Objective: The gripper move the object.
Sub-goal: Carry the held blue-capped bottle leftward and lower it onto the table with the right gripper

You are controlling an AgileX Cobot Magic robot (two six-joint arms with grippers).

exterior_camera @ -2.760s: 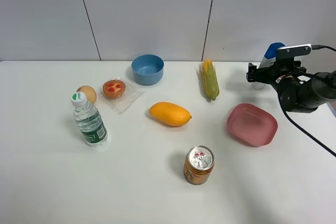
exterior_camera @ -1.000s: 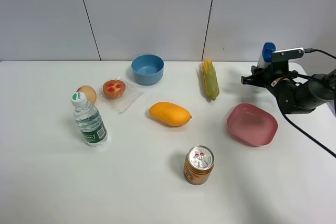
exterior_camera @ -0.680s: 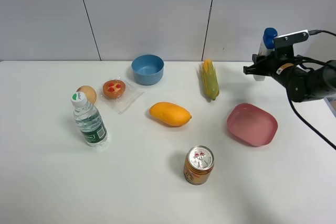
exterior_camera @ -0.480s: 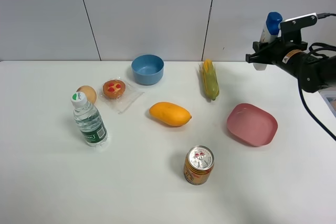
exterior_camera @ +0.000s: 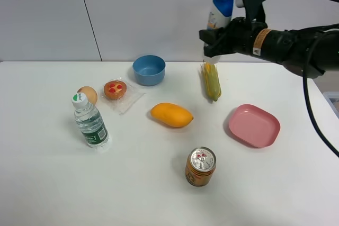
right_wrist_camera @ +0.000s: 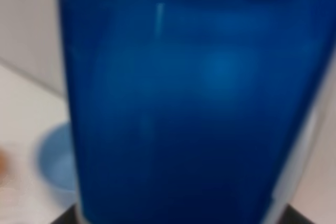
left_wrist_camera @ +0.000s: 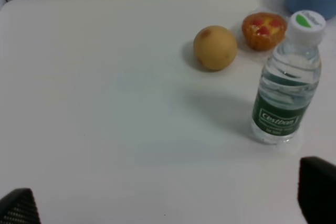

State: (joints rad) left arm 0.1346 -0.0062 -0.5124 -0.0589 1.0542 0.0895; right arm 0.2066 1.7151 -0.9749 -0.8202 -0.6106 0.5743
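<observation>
My right gripper (exterior_camera: 216, 41) is shut on the white shampoo bottle (exterior_camera: 217, 14) with the blue flip cap. It holds it upright, high in the air above the corn cob (exterior_camera: 211, 80) at the back of the table. In the right wrist view the blue cap (right_wrist_camera: 189, 98) fills almost the whole picture and hides the gripper's fingers. My left gripper does not show in the exterior view; in the left wrist view only its two dark fingertips (left_wrist_camera: 317, 190) show, wide apart and empty, over bare table near the clear water bottle (left_wrist_camera: 286, 100).
On the white table (exterior_camera: 53, 183) are a blue bowl (exterior_camera: 149, 70), a wrapped tart (exterior_camera: 115, 90), a round tan fruit (exterior_camera: 88, 95), the water bottle (exterior_camera: 90, 120), a mango (exterior_camera: 171, 115), a pink dish (exterior_camera: 254, 125) and a drink can (exterior_camera: 201, 166).
My right gripper has lifted the shampoo bottle from the table's back right and carried it up and to the left, to above the corn cob. Nothing else has moved.
</observation>
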